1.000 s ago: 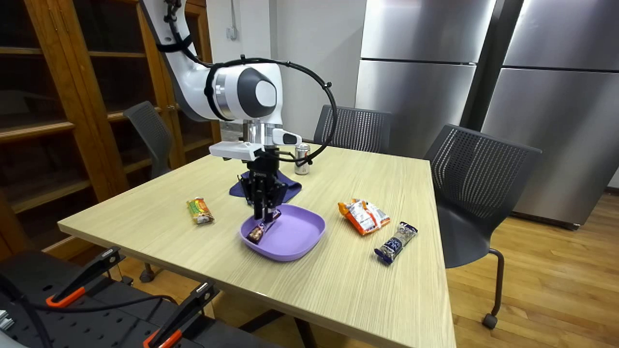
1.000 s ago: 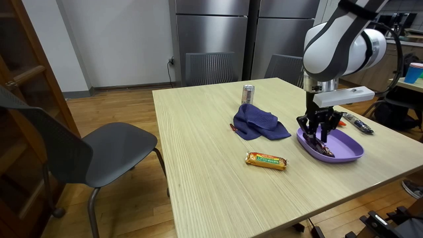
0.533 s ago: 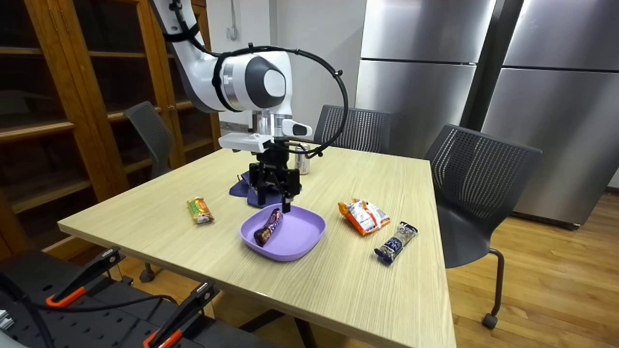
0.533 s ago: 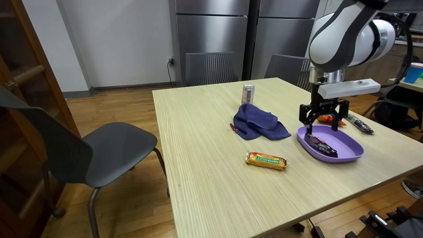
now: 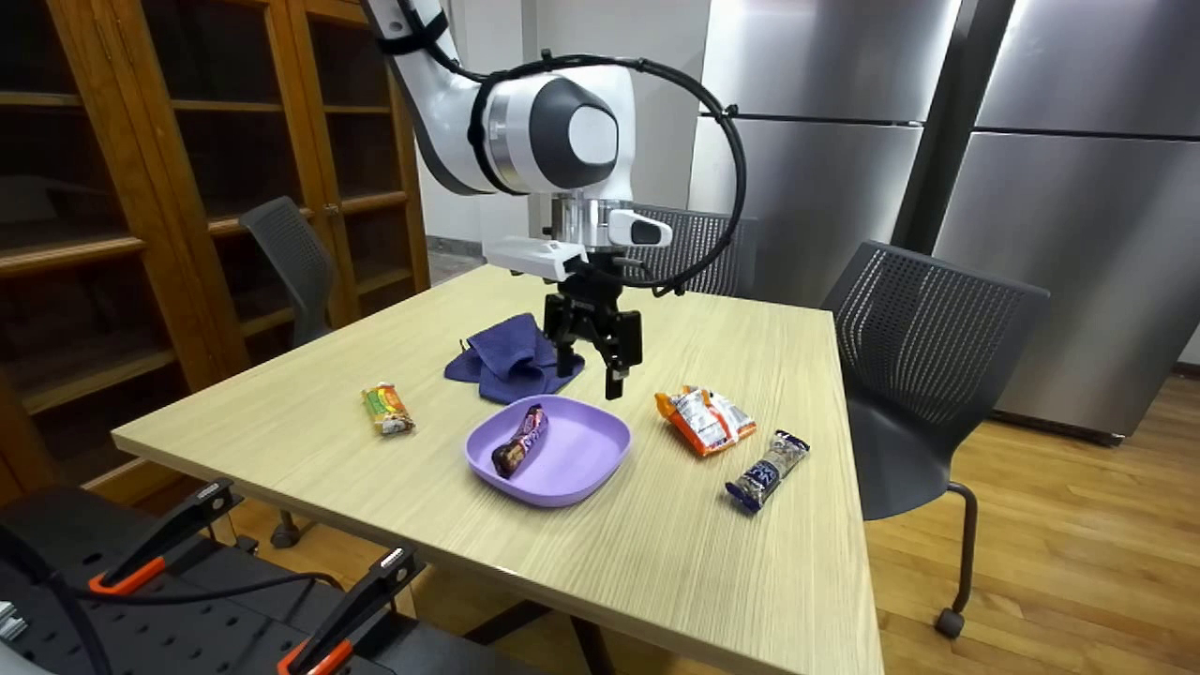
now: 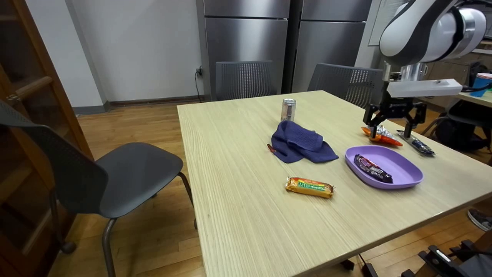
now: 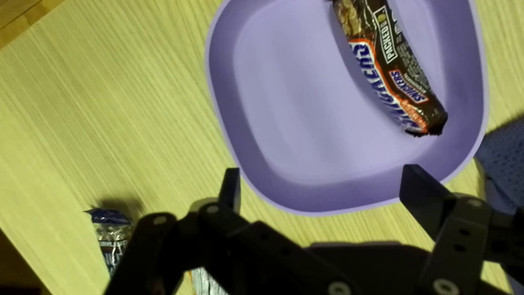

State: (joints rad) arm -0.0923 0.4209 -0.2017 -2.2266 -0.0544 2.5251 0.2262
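Note:
My gripper (image 5: 590,375) hangs above the table, past the rim of the purple plate (image 5: 581,461), its jaws wide apart with nothing between them. In the wrist view, the fingers (image 7: 425,198) frame the near edge of the plate from above. A brown Snickers bar (image 7: 389,73) lies inside the plate, off to one side and apart from the gripper; both exterior views show the bar (image 6: 372,168) there too. Beyond the gripper in an exterior view are an orange and white snack bag (image 6: 384,137) and a dark-ended clear-wrapped bar (image 6: 419,144).
A crumpled dark blue cloth (image 6: 301,142) lies beside the plate, with a silver can (image 6: 288,109) standing behind it. An orange and green packet (image 6: 310,187) rests on the table (image 6: 246,215). Dark chairs (image 5: 937,375) stand round the table edges.
The jaws were around the bar in the plate a second ago. They have opened, leaving the bar there, and the gripper has risen and moved toward the snack bag side.

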